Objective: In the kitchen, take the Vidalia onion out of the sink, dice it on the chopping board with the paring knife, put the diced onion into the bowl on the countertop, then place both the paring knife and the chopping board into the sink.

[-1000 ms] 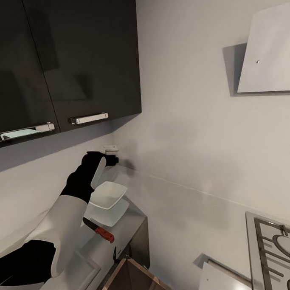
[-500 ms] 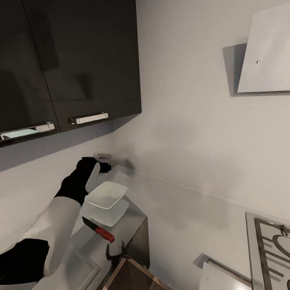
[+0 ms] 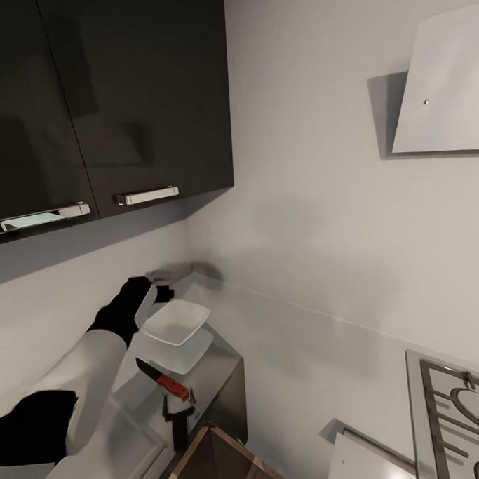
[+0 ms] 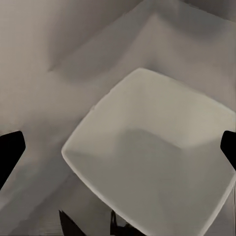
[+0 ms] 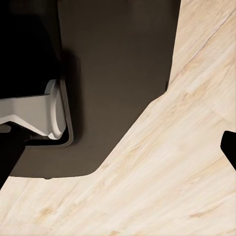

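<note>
Head view: high, facing a wall corner, down over the countertop (image 3: pixel 225 363) end and bowl (image 3: pixel 176 322). Left wrist view: close above the same bowl (image 4: pixel 157 157), shared with the head view. Right wrist view: aimed straight down at wood floor (image 5: pixel 172 182), near the robot's dark base (image 5: pixel 108 83).

The robot's left arm (image 3: pixel 79 388), white with black wrist and elbow sections, reaches forward and up at the left. The left gripper (image 4: pixel 118 142) has its two dark fingertips (image 4: pixel 10 147) spread wide apart.

White bowl (image 3: pixel 175 322), red-handled dark-bladed paring knife (image 3: pixel 162 378), glossy black cabinets (image 3: pixel 102 99).
</note>
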You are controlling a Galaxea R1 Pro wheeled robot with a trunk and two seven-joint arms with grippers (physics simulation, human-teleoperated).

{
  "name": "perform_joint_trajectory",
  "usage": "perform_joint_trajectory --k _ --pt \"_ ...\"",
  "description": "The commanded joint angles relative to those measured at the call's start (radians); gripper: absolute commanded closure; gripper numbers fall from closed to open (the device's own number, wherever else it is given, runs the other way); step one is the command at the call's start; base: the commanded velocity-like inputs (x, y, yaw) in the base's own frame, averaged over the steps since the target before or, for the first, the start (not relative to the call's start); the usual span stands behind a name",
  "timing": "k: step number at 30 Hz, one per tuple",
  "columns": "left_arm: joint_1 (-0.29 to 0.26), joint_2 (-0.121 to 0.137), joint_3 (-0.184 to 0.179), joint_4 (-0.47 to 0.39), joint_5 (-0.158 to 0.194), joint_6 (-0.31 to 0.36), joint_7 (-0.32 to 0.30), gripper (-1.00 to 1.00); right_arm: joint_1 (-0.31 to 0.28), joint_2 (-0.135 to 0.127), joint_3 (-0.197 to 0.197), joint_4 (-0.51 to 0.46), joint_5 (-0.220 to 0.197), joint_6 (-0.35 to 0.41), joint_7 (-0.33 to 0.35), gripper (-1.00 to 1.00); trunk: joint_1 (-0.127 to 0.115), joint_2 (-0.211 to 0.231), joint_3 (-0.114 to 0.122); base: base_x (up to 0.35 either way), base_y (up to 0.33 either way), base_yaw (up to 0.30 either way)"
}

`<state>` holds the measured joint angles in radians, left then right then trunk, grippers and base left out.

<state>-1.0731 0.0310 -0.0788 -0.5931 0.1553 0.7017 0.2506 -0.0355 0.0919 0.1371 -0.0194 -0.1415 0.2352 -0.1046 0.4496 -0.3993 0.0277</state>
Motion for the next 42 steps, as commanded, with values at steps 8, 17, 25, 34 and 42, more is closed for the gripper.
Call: perform_joint_trajectory --k 8,17,25,34,42 --pt "0.000 -0.003 0.144 0.069 0.012 -0.062 0.003 -1.00 0.000 0.000 0.009 -0.002 -0.010 0.006 -0.004 -1.00 0.000 -0.001 0.000 0.000 0.000 0.000" --pt "0.000 -0.002 0.152 0.080 0.013 -0.077 0.007 -1.00 0.000 0.000 0.009 -0.002 -0.010 0.006 -0.004 -1.00 0.000 -0.001 -0.005 0.000 0.000 0.000" --pt "0.000 0.001 0.154 0.094 0.012 -0.085 0.008 -1.00 0.000 0.000 0.009 -0.002 -0.010 0.006 -0.004 -1.00 0.000 -0.001 -0.014 0.000 0.000 0.000" --pt "0.000 -0.001 0.154 0.102 0.012 -0.119 0.009 -1.00 0.000 -0.001 0.009 -0.002 -0.010 0.006 -0.004 -1.00 0.000 -0.001 -0.027 0.000 0.000 0.000" --pt "0.000 0.000 0.154 0.107 0.012 -0.120 0.009 -1.00 0.000 0.000 0.009 -0.002 -0.010 0.006 -0.004 -1.00 0.000 -0.001 -0.038 0.000 0.000 0.000"
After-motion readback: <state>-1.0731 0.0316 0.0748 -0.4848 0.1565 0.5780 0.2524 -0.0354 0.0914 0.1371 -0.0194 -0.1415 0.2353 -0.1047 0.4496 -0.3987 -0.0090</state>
